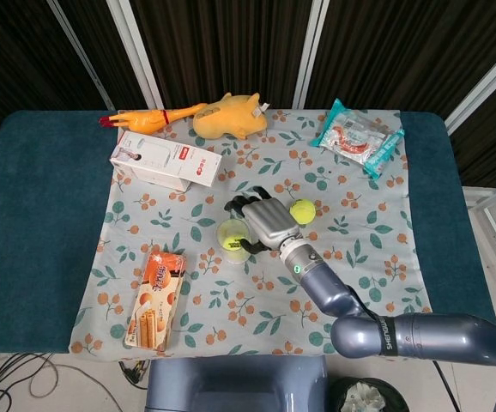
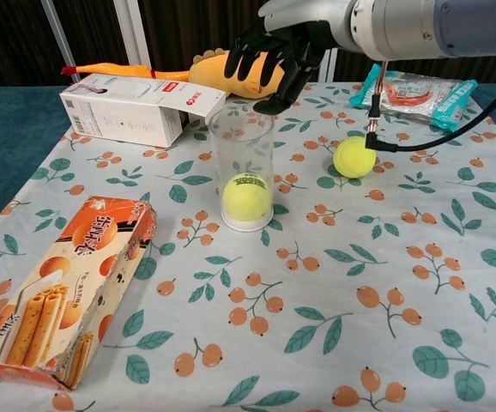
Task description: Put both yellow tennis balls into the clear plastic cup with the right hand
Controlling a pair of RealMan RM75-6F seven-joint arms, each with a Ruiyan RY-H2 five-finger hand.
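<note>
One yellow tennis ball (image 2: 247,195) (image 1: 229,239) lies at the bottom of the upright clear plastic cup (image 2: 243,137) (image 1: 234,230) in the middle of the floral cloth. My right hand (image 2: 274,53) (image 1: 269,221) hovers just above and to the right of the cup's rim, fingers spread, holding nothing. The second yellow tennis ball (image 2: 354,158) (image 1: 302,211) rests on the cloth to the right of the cup. My left hand shows in neither view.
A white carton (image 2: 136,108) lies behind the cup at left, a biscuit box (image 2: 55,292) at the front left. A rubber chicken (image 1: 152,118) and yellow plush toy (image 1: 229,116) sit at the back, a snack packet (image 2: 418,91) at back right.
</note>
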